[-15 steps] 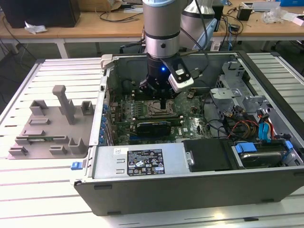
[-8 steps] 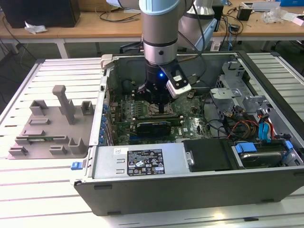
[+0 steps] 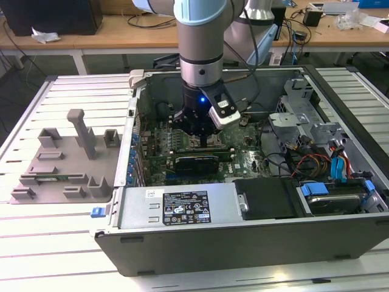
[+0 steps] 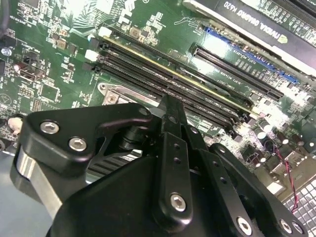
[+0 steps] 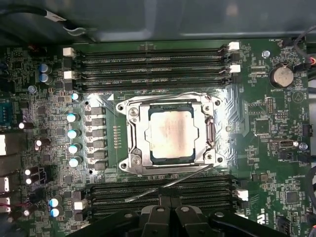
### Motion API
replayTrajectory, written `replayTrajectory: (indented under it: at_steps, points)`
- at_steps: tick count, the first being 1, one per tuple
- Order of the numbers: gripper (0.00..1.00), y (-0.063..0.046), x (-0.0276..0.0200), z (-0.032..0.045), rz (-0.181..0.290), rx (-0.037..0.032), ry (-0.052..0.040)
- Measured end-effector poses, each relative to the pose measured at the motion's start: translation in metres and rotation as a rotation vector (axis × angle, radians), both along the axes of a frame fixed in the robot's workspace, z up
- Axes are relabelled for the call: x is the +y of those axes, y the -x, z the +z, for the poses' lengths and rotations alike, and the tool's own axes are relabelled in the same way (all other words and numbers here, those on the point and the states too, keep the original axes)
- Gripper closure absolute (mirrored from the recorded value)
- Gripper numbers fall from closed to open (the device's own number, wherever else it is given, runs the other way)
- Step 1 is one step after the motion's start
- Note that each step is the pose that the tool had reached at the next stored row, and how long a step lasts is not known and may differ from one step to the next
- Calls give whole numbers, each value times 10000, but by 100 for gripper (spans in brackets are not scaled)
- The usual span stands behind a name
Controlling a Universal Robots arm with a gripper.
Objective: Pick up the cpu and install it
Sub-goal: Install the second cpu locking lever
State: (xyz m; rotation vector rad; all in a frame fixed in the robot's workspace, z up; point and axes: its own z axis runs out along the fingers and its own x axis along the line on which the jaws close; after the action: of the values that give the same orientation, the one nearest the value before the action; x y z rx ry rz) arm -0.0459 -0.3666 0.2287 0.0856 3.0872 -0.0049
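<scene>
- The end effector (image 3: 203,131) hangs low inside the open case (image 3: 243,243), just above the motherboard (image 3: 243,161) in the exterior view.
- The cpu (image 5: 171,133) lies flat in the socket frame (image 5: 170,136) in the first wrist view — silvery top up, the frame's metal edges around it on all four sides.
- The end effector (image 5: 168,213) holds nothing; its black fingers (image 5: 158,217) sit pressed together, tips side by side, over the memory slots (image 5: 163,190) just beside the socket.
- A thin metal lever (image 5: 168,185) slants across those slots, from the frame's corner toward the fingertips.
- More memory slots (image 5: 153,64) run on the far side of the socket — a row of capacitors (image 5: 72,140) stands beside it.
- In the second wrist view the end effector (image 4: 170,106) points down at the board, its tip near a corner of the socket frame (image 4: 123,96), with long slots (image 4: 197,94) beyond.
- A grey tray (image 3: 64,161) with upright posts rests on the tabletop (image 3: 55,243), on the exterior view's left of the case, well apart from the arm.
- A power supply (image 3: 182,207) sits along the case's near wall.
</scene>
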Motion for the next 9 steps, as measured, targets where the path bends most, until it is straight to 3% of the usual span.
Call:
replayTrajectory:
  at_steps: [9]
  points:
    - [89, 51, -6, -70, 14, 1, -13]
